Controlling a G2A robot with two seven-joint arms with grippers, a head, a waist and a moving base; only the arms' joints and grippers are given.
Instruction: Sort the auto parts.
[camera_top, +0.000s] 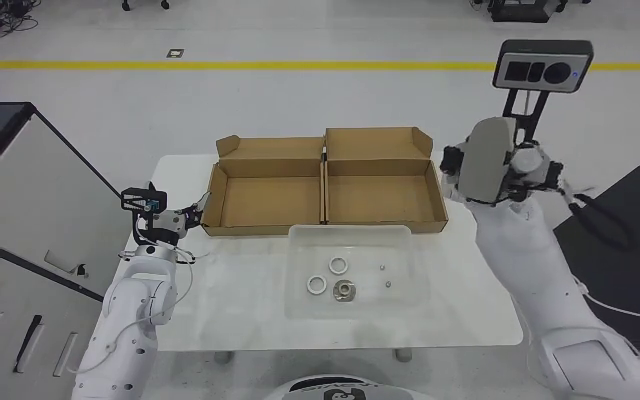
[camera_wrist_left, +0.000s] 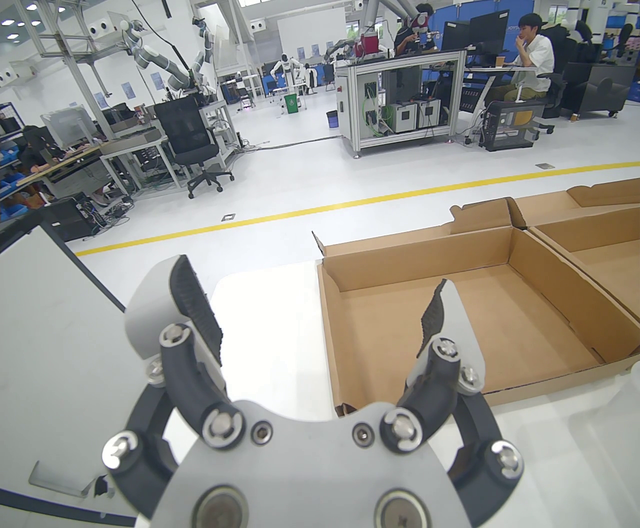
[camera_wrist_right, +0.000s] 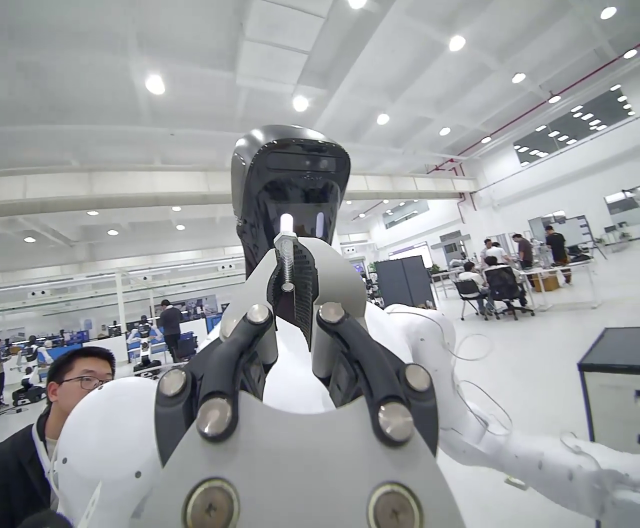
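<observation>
Auto parts are my job today, and I go from big to small. The white tabletop (camera_top: 470, 310) holds it all. At its far side sit two brown boxes, side by side and touching. From the tray, the left box (camera_top: 262, 200) is at 11 o'clock and the right box (camera_top: 385, 198) is at 1 o'clock. Both look bare inside. Just in front of them lies the clear tray (camera_top: 350, 229).

My left jaws wait low at 9 o'clock of the left box, spread wide apart with nothing between them. My right jaws are up high at 2 o'clock from the tray, past the right box's corner. They are tipped up and squeezed tight on a part.

In the tray I see two white rings (camera_top: 340, 266) (camera_top: 316, 285), a small metal part (camera_top: 345, 291) and two tiny bits (camera_top: 384, 267). The smallest thing I care about now is the bolt (camera_wrist_right: 285, 257). It lies along the pads of my right jaws, and its head pokes past the tips.

I think the step now is to put this bolt in a box. I cannot tell which box is for bolts. A bolt is thin and round, so it may slip or roll. I would move slowly, turn the wrist down, go low over the box floor away from the walls, and then let go gently.
</observation>
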